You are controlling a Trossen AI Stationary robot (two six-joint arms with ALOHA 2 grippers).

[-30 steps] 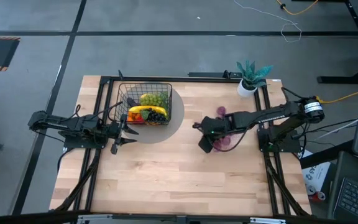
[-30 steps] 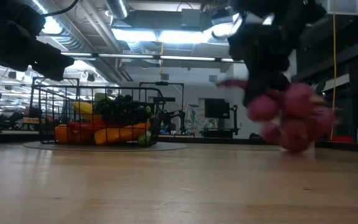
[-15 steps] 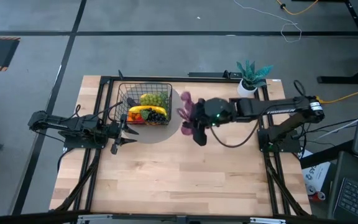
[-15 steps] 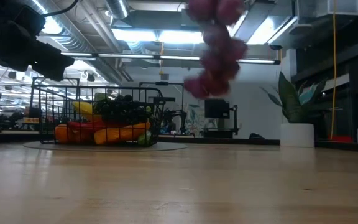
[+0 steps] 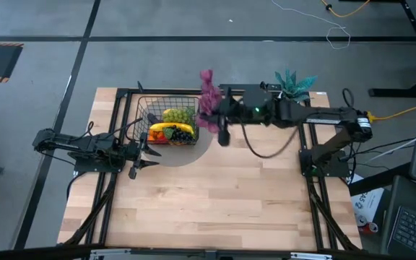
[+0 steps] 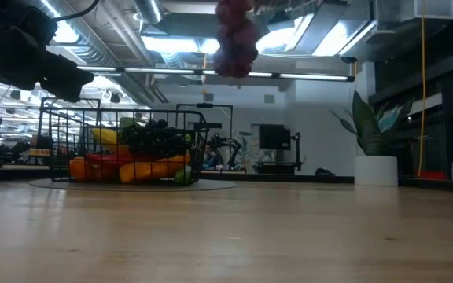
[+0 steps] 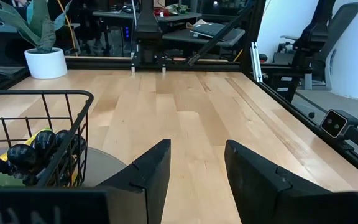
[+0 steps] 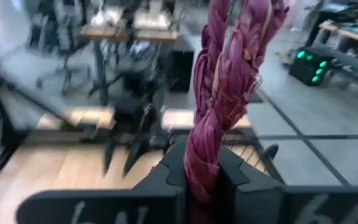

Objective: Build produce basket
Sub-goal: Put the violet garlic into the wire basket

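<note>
a: where is the right gripper (image 5: 215,115)?
b: it is hanging beside the basket (image 5: 169,120), near the table's far edge, jaws pinching the purple string (image 5: 208,100).
a: and the left gripper (image 5: 140,153)?
b: it is sitting by the basket's left side, jaws spread.

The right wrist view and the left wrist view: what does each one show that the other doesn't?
Only the right wrist view shows the purple string, clamped between the right gripper fingers. Only the left wrist view shows the white pot with its plant, dark grapes inside the basket, and the open, empty left gripper. Both show the wooden table.
</note>
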